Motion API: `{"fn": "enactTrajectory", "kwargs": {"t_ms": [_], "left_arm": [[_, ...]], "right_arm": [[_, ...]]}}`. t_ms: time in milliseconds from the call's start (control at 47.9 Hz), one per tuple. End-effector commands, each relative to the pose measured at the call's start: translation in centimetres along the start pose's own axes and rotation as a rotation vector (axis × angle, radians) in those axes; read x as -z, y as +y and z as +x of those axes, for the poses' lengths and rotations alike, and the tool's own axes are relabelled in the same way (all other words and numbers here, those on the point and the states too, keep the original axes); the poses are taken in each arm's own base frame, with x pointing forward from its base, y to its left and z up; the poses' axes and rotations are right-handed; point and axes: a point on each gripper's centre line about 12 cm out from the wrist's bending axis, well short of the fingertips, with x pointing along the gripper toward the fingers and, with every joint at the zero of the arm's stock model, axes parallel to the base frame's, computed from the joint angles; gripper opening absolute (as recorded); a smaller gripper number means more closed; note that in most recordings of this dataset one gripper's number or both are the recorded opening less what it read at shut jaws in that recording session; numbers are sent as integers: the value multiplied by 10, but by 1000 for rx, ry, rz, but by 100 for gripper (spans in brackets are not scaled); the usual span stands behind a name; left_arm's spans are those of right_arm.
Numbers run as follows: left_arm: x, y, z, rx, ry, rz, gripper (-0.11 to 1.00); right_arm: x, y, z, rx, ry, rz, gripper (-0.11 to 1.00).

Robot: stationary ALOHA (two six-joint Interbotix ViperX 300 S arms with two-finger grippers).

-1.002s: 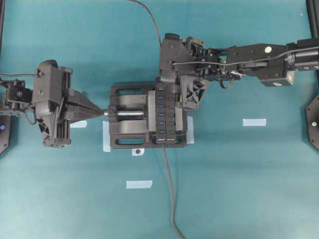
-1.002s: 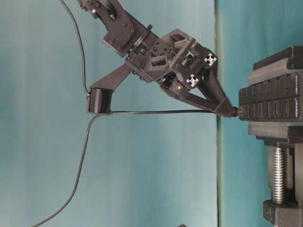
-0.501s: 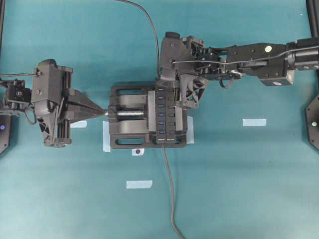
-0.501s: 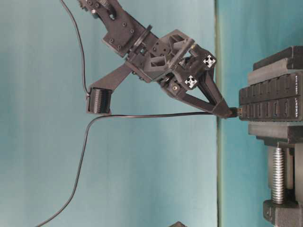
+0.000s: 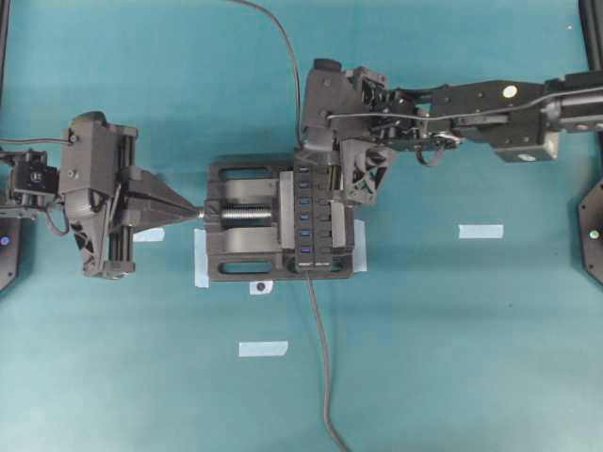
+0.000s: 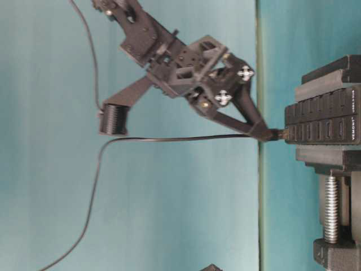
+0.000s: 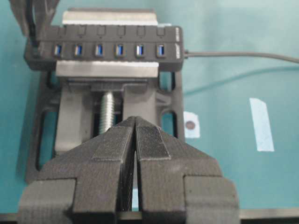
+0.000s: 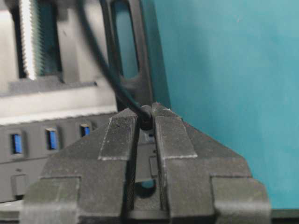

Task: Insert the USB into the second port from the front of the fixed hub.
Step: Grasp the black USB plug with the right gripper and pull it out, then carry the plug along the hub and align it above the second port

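Right tool (image 6: 269, 134) clenched on the USB (image 6: 277, 134), plug tip at end port of the fixed hub (image 6: 322, 121). Left tool (image 7: 135, 135) clenched, grasping nothing, facing vise (image 5: 240, 235).

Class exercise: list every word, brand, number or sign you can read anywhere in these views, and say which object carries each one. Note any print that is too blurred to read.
"VEMONT": white print, turned sideways, on the end of the fixed hub in the table-level view; only roughly legible.
Small white print on the fixed hub's end in the left wrist view: too blurred to read.
Tape strips on the table: blank.
Nothing else is readable.
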Motion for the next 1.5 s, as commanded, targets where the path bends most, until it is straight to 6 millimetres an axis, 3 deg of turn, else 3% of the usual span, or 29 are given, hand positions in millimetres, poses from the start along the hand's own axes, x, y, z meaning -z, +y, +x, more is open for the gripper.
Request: {"fn": "enactTrajectory", "kwargs": {"t_ms": [0, 271, 689, 1482], "left_arm": [[-10, 0, -1, 2, -32, 1, 0], [-11, -1, -1, 2, -35, 1, 0], [-10, 0, -1, 2, -32, 1, 0], [-10, 0, -1, 2, -31, -1, 0]], "right_arm": [[-22, -1, -20, 5, -74, 2, 4], [-34, -2, -39, 8, -121, 4, 4], [-35, 3, -47, -1, -110, -4, 4], [-43, 39, -66, -72, -132, -7, 4]]}}
